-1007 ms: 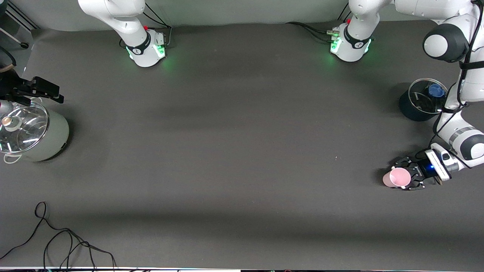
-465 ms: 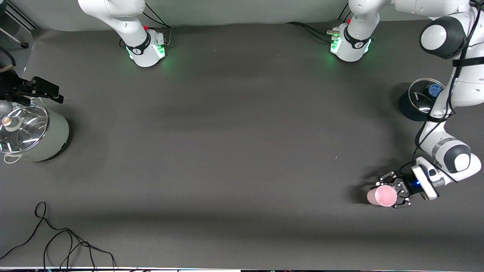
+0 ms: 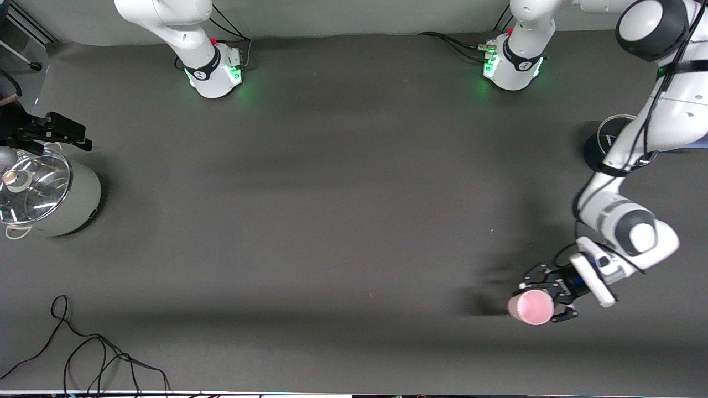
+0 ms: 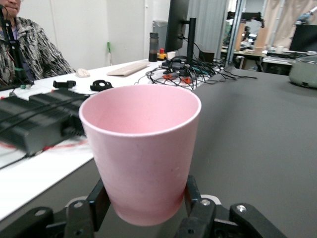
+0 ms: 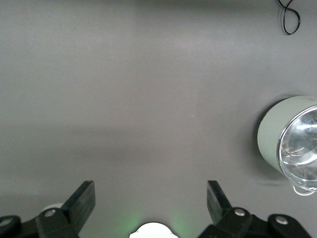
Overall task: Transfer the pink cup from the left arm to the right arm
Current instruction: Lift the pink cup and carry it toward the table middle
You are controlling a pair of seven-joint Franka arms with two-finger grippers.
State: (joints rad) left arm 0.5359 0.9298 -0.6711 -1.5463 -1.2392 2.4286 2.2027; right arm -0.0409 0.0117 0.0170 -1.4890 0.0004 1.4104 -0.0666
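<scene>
One pink cup (image 3: pixel 530 307), smooth matte plastic, tapered to a narrower base, no handle; lower right of the front view, off the bench, clamped upright in the left claw (image 3: pixel 545 301) by its lower wall. Left wrist view: the black linkage fingers (image 4: pixel 99 203) press both sides of the cup (image 4: pixel 141 153), rim up, inside bare. Right claw (image 5: pixel 148 198) spread wide, holding nothing, at the upper left edge of the front view, over the dark grey matte bench (image 3: pixel 332 221). Two pots: one pale green pot (image 3: pixel 66 202) with a shiny glass lid (image 3: pixel 33 188), one dark pot (image 3: pixel 600 149) at upper right, half hidden by the left arm. One loose black cable (image 3: pixel 88 354), lower left.
</scene>
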